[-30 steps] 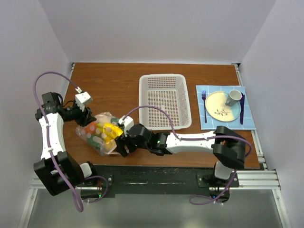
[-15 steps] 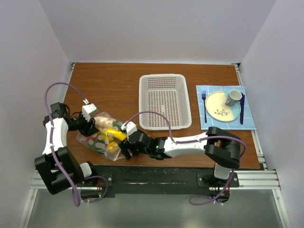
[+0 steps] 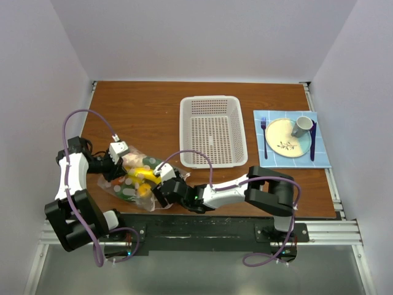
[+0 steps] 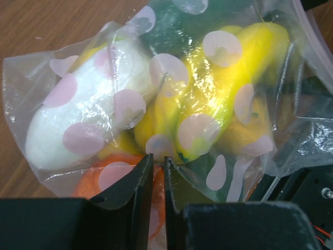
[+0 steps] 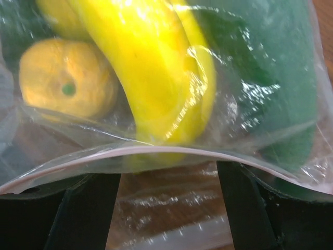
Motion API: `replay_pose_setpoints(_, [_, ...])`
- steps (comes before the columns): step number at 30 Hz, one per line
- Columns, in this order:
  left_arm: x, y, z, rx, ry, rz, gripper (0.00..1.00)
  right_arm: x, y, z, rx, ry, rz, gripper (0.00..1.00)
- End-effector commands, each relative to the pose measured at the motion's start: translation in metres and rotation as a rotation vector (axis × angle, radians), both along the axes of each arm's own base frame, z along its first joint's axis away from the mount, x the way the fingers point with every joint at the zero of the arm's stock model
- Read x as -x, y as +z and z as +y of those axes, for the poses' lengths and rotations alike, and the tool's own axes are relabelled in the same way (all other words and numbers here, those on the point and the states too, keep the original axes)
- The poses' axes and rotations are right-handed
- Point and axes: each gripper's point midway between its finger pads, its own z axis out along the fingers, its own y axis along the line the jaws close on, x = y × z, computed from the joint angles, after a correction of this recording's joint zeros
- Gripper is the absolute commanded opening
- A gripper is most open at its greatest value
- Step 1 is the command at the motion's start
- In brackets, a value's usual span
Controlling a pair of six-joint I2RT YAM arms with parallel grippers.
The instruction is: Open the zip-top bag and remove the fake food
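The zip-top bag lies on the table near the front left, with the fake food inside. In the left wrist view the bag shows a white oval, a yellow banana and an orange-red tomato. My left gripper is shut on the bag's film at its left side. My right gripper is open, its fingers wide apart at the bag's pink zip strip. Behind the strip are the banana, a lemon and a green cucumber. In the top view the right gripper is at the bag's right edge.
A white perforated basket stands at the table's middle. At the right a blue mat holds a cream plate, a grey mug, a fork and a knife. The table's front edge is close to the bag.
My left gripper has come down and toward the front onto the bag. My right gripper has come down at the bag's right edge. The bag has shifted slightly toward the front edge.
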Motion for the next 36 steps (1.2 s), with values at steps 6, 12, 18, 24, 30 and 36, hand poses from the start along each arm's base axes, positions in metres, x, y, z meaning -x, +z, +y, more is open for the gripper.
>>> replay_pose_setpoints(6, [0.008,0.002,0.001,0.008,-0.036,0.059,0.08,-0.010,0.029,0.041,-0.099,0.007,-0.056,0.45])
replay_pose_setpoints(12, [-0.021,0.005,0.022,-0.056,0.046,0.007,0.03,0.000,0.048,0.009,-0.104,-0.002,-0.054,0.10])
replay_pose_setpoints(18, [-0.063,0.033,0.053,-0.085,0.145,-0.077,0.00,0.009,0.062,-0.024,-0.058,-0.041,-0.073,0.06])
replay_pose_setpoints(24, [-0.072,0.042,0.071,-0.129,0.190,-0.118,0.00,0.007,0.077,-0.049,-0.016,-0.106,-0.079,0.07])
replay_pose_setpoints(30, [-0.041,0.020,0.052,-0.055,0.143,0.005,0.05,0.011,0.072,-0.053,0.013,-0.099,-0.050,0.11])
replay_pose_setpoints(36, [0.003,-0.011,0.030,0.067,0.052,0.273,0.69,0.018,0.025,-0.049,0.104,-0.098,0.014,0.10])
